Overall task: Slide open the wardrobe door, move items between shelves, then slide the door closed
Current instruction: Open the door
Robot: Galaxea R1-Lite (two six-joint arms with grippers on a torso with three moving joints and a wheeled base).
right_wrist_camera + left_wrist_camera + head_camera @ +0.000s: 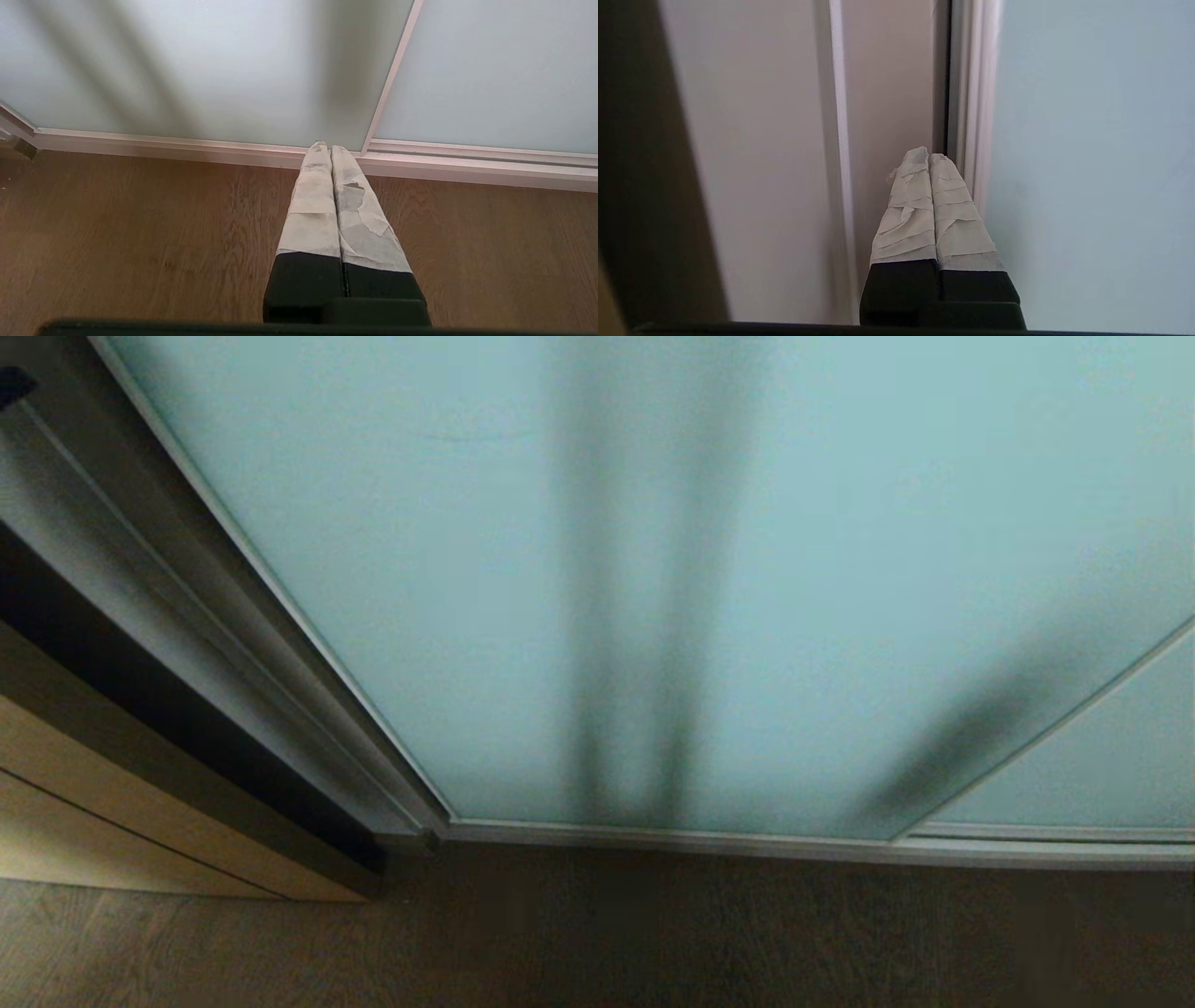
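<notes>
Looking along our left gripper (pixel 929 158), we see its taped fingers (pixel 908 210) pressed together, holding nothing, tips at the dark gap just beside the silver frame edge (pixel 971 93) of the sliding wardrobe door (pixel 1087 163), which fills the right of that frame. A pale grey panel (pixel 761 163) fills the left. Our right gripper (pixel 331 148) is likewise pressed together and empty, hanging over the wooden floor (pixel 140 233) at the lower part of its frame, tips pointing toward the door's bottom rail (pixel 187 144). In the head view the door (pixel 420 569) stands closed across most of the frame, a tan wooden panel (pixel 112 803) at lower left.
</notes>
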